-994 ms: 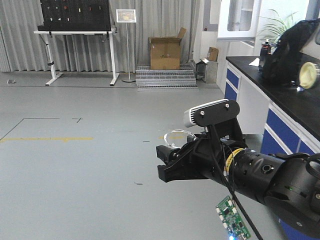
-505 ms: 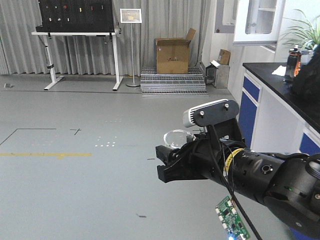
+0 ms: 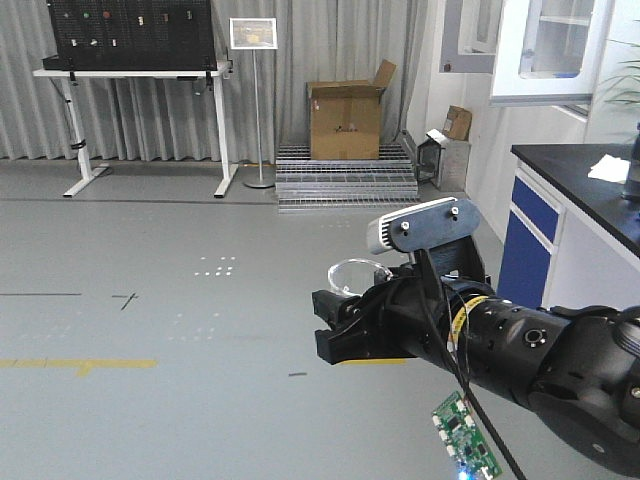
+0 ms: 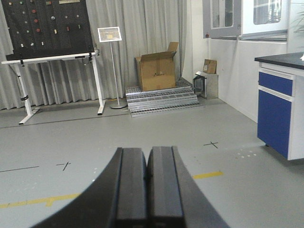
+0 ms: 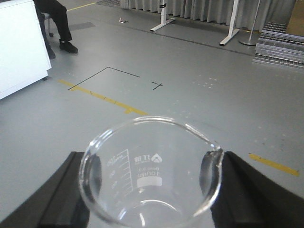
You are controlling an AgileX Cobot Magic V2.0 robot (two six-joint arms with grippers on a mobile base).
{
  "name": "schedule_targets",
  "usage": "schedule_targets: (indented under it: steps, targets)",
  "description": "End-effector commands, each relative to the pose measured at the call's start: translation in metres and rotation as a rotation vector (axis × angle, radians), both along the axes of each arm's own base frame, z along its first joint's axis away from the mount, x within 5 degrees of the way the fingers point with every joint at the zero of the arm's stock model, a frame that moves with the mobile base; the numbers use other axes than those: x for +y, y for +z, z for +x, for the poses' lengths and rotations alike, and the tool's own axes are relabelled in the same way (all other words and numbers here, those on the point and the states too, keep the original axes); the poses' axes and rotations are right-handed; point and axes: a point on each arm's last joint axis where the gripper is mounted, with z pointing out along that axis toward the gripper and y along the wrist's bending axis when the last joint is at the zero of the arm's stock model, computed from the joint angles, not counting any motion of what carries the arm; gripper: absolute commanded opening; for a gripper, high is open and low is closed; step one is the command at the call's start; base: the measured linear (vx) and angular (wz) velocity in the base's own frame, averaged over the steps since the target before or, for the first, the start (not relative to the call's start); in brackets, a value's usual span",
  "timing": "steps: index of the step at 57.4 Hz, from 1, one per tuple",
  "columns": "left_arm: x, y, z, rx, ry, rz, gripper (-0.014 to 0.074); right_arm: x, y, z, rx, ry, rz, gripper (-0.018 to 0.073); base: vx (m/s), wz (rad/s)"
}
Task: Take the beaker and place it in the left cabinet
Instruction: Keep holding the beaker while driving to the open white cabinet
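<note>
Right gripper (image 3: 330, 325) clamped on beaker (image 5: 149, 178) walls, rim up — left gripper (image 4: 146, 180) jaws pressed together, holding nothing.

Soft, even indoor light all round, shadows only faint on the grey floor (image 3: 150, 330). Left wrist view: the left pincer (image 4: 146, 154) looms close, dark and blurry. Right wrist view: bright glints on the beaker (image 5: 149, 175) rim.

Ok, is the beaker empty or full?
Empty: the right wrist view looks into the beaker and shows only bare glass down to its base.
</note>
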Motion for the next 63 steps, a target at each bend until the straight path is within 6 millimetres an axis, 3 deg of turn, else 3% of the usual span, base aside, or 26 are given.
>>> schedule_targets:
  steps: [1,63]
  targets:
    - [0.0004,0.0031,-0.0014,-0.083,0.001,-0.022,0.0001,-0.001,0.0296,-0.0052,-0.113,0.031,0.074,-0.0004,0.68,-0.03]
    - [0.0004,0.0031,-0.0014,-0.083,0.001,-0.022,0.0001,-0.0011,0.0295,-0.0051,-0.113,0.031,0.074,-0.0004,0.7,-0.01]
